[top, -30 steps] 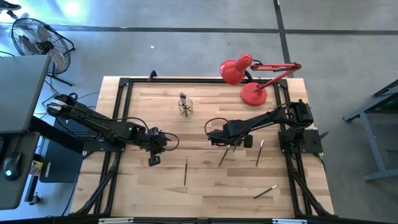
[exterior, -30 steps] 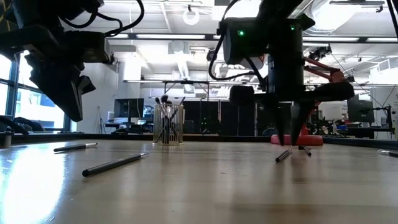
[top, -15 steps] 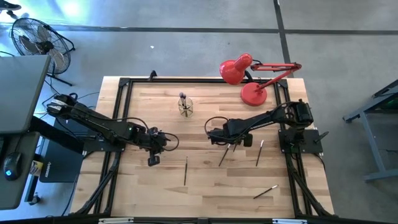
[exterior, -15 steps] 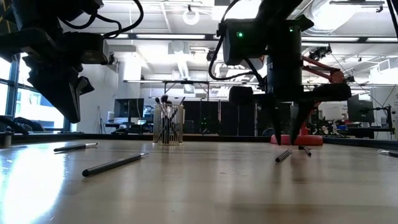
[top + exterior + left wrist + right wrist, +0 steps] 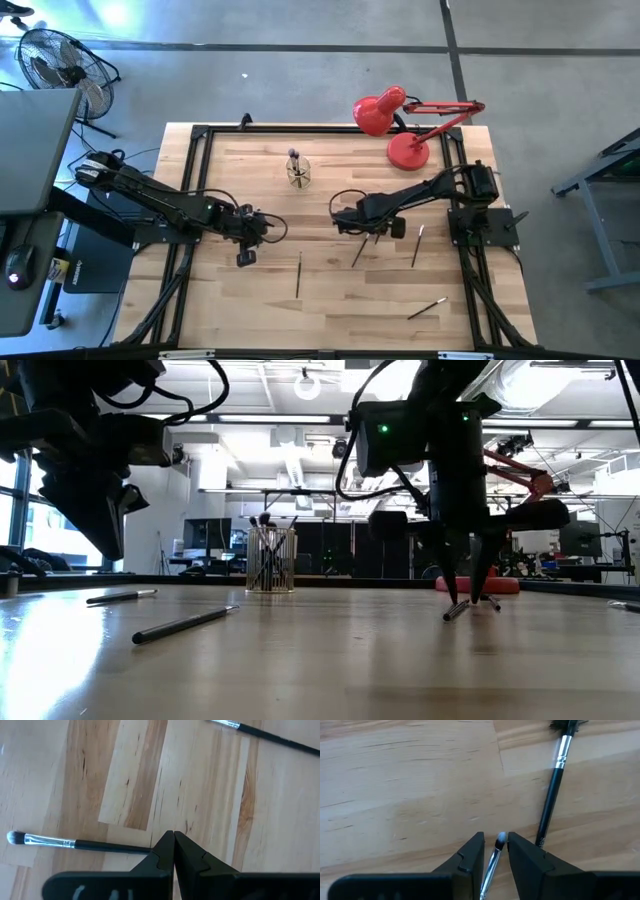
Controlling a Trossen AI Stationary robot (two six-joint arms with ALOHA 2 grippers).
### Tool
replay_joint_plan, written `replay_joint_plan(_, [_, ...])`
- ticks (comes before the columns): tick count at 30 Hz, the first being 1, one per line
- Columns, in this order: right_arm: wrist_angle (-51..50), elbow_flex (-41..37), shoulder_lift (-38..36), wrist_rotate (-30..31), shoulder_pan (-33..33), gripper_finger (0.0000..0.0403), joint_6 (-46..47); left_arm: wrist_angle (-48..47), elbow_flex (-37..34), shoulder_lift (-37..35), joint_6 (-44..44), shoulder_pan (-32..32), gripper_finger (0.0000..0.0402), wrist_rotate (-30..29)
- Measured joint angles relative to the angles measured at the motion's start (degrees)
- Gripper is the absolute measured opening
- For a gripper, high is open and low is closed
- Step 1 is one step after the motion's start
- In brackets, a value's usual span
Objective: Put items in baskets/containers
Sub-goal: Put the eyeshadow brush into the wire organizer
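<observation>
A clear cup [image 5: 297,172] holding several dark brushes stands upright at the far middle of the table; the low view shows the cup [image 5: 271,560] too. Several loose brushes lie flat on the wood: one [image 5: 299,273] at centre, one [image 5: 360,250] under my right gripper, one [image 5: 418,245] to its right, one [image 5: 427,308] near the front right. My right gripper [image 5: 495,840] points down, open, its fingers on either side of a brush's pale bristle end [image 5: 500,838] without plainly touching it. My left gripper [image 5: 173,836] hangs shut over bare wood beside a brush [image 5: 75,843].
A red desk lamp [image 5: 400,125] stands at the far right, its arm reaching over the table's corner. A black frame [image 5: 200,132] edges the table. A second brush [image 5: 551,800] lies close beside my right gripper. Bare wood lies between the arms and along the near edge.
</observation>
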Motion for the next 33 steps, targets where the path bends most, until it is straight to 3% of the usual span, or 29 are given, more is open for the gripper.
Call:
replay_joint_plan(8, [1.2, 0.0, 0.6, 2.9, 0.8, 0.0074, -5.7, 0.1, 0.0, 0.0, 0.0, 0.0, 0.0000, 0.2])
replay_joint_plan(15, [3.8, -0.1, 0.7, 7.9, 1.6, 0.0007, -12.1, 0.4, 0.0, 0.0, -0.5, 0.0, 0.0000, 0.2])
replay_joint_plan(20, [10.0, -0.2, 0.7, 9.5, 1.4, 0.0010, -21.3, 1.7, 0.0, 0.0, -0.6, 0.0, 0.0000, 0.0])
replay_joint_plan(27, [22.8, -0.2, 0.8, 6.6, 1.5, 0.0002, -43.3, 10.5, 0.0, 0.0, -0.8, 0.0, 0.0000, -2.4])
replay_joint_plan(33, [24.1, -0.2, 0.8, 8.1, 2.8, 0.0001, -47.6, 19.8, 0.0, 1.6, -4.4, 0.0, 0.0007, -6.6])
